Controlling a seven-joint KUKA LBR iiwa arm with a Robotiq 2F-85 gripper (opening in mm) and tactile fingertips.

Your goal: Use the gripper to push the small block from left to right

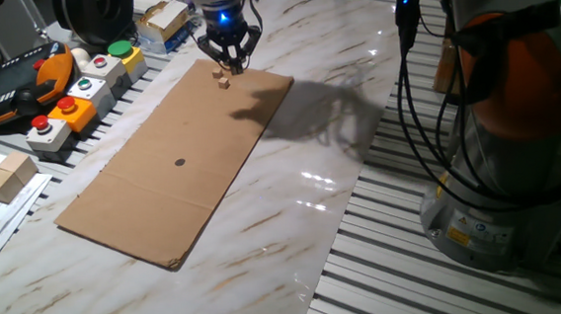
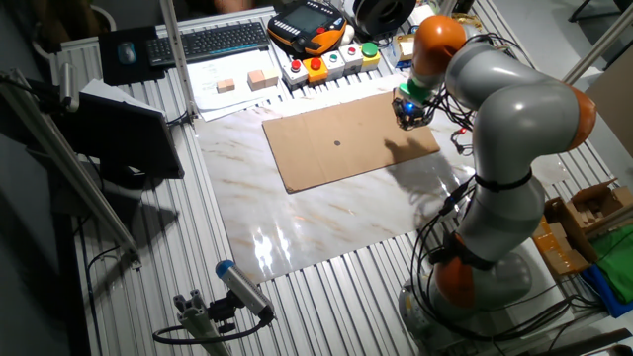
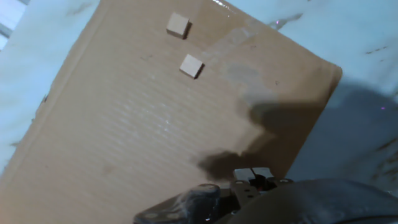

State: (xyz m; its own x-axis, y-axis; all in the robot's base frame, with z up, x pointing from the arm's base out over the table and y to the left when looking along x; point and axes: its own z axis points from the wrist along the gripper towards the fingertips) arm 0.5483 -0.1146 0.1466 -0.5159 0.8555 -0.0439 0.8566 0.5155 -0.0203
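The gripper (image 1: 228, 64) hung over the cardboard's (image 1: 172, 165) far corner, just beside the block (image 1: 222, 79); fingers looked closed, empty, though I cannot tell

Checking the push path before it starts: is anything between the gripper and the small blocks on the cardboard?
Nothing visible. In the hand view two small blocks lie apart on bare cardboard, with open sheet around them. From one fixed view the gripper sits right by them at the cardboard's far end; contact cannot be judged.

Marble-patterned table (image 1: 295, 225) bearing flat cardboard sheet (image 1: 177, 164)
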